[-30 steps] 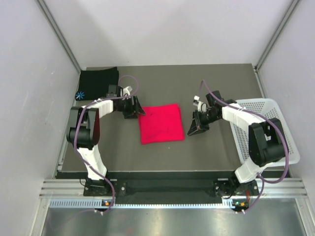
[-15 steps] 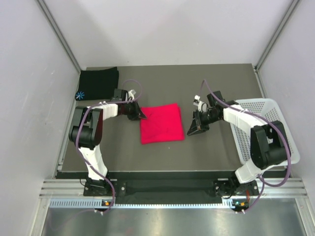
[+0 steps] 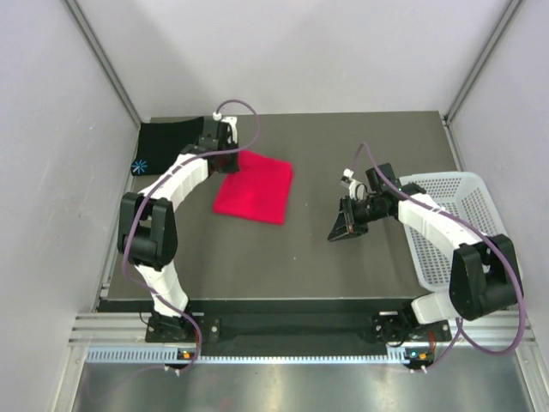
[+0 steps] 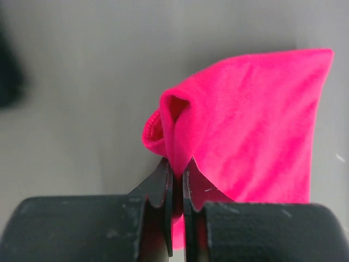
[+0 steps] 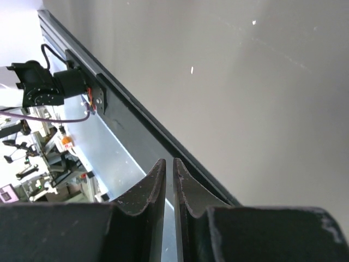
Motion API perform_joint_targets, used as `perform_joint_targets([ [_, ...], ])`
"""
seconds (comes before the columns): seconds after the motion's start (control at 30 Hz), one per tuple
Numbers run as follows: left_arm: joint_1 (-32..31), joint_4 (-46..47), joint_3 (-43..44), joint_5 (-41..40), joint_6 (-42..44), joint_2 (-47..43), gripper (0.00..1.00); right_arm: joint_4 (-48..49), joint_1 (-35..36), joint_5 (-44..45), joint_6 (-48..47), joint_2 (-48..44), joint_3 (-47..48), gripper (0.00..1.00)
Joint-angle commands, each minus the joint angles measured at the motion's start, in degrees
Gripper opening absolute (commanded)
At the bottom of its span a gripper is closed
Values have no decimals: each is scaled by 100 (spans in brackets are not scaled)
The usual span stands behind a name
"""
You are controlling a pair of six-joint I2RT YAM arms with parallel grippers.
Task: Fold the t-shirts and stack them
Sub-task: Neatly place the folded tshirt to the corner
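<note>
The folded red-pink t-shirt (image 3: 255, 186) lies skewed on the dark table, left of centre. My left gripper (image 3: 230, 158) is shut on its far left corner; in the left wrist view the pink cloth (image 4: 251, 125) bunches up between the closed jaws of that gripper (image 4: 178, 166). The folded black t-shirt (image 3: 170, 142) with a light-blue starburst (image 3: 140, 166) sits at the far left corner, just left of that gripper. My right gripper (image 3: 339, 233) hovers right of centre, shut on nothing, its fingertips (image 5: 159, 169) tilted toward the near table edge (image 5: 163, 139).
A white perforated basket (image 3: 467, 225) stands at the right edge of the table, under the right arm's elbow. Grey enclosure walls close in on the left, back and right. An aluminium rail (image 3: 292, 330) runs along the front.
The left gripper has closed on the pink shirt's corner and dragged it up and left toward the black shirt, skewing it. The right gripper has risen slightly.
</note>
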Motion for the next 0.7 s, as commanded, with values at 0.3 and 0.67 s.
perform_joint_targets([
  [0.3,53,-299,2096,-2339,1702,799,0,-653,73,364,-284,272,504,11],
  [0.67,211,-907,3470,-3420,1808,1232,0,-935,29,505,-495,922,1084,11],
])
